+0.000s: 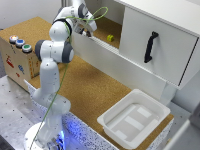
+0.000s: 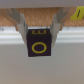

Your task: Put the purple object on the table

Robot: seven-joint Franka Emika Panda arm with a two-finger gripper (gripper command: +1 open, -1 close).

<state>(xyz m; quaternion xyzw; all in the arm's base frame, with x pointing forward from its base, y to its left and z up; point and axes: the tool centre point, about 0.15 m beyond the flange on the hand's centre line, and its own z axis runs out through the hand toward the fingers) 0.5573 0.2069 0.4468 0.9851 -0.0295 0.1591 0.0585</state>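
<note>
**Purple cube in the pincer, hanging at the cabinet's edge**

In the wrist view the pincer (image 2: 39, 31) is closed down to the width of a small dark purple cube with yellow markings (image 2: 39, 42), one grey finger (image 2: 22, 25) pressed on each side of it. The cube hangs square between them, a yellow ring on the face toward the camera. Behind it runs a strip of brown cork, and below it a broad pale surface, seemingly the cabinet's front lip.

In the exterior view the white Franka arm (image 1: 54, 50) reaches from its base at about seven o'clock up to about twelve o'clock, where the pincer sits at the open white cabinet (image 1: 150, 35); the cube itself is too small to make out there. A small yellow-green object (image 1: 110, 37) lies on the cabinet's cork floor, near the pincer at about one o'clock.

The brown speckled cork table (image 1: 95, 90) stretches below the cabinet, with a white plastic tray (image 1: 150, 107) at about five o'clock and a cardboard box with coloured buttons (image 1: 17, 52) at nine o'clock.

The cube is held, not yet placed. Risks, as I judge them: clipping the cabinet's lip on withdrawal could knock the cube askew; letting go too high would make it bounce or roll; drifting toward five o'clock could land it in the tray.
</note>
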